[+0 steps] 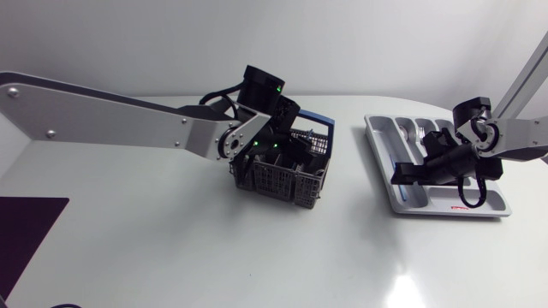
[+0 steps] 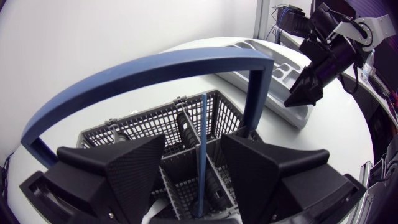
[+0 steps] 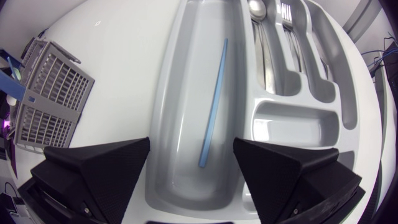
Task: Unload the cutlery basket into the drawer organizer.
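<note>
Left jaws wide, straddling but not touching an upright blue stick in the cutlery basket mid-desk; right jaws wide over the drawer organizer at the basket's 3 o'clock, second blue stick flat in its long compartment.

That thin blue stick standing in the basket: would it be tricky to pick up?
Probably stiff: the blue stick stands straight and upright in the cutlery basket. It looks thin and smooth, so it might slip or pivot in the left gripper. Likely light for its length, being so slender.
</note>
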Robot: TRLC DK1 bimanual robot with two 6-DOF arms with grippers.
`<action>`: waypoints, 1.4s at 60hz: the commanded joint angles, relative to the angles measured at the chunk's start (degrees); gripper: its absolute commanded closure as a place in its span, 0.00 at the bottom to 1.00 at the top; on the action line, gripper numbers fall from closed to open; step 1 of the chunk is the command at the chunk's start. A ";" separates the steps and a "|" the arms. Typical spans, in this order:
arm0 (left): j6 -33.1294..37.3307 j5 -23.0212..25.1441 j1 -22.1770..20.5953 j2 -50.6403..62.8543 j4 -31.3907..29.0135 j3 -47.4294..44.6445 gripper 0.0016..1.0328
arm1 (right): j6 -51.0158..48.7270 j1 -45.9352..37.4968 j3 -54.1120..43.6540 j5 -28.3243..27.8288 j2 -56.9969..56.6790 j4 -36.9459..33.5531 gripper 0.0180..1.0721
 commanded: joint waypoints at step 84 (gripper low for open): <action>-3.04 -4.38 -1.14 -7.87 26.40 -17.73 0.93 | 0.93 6.68 -11.25 1.75 -9.97 2.16 0.04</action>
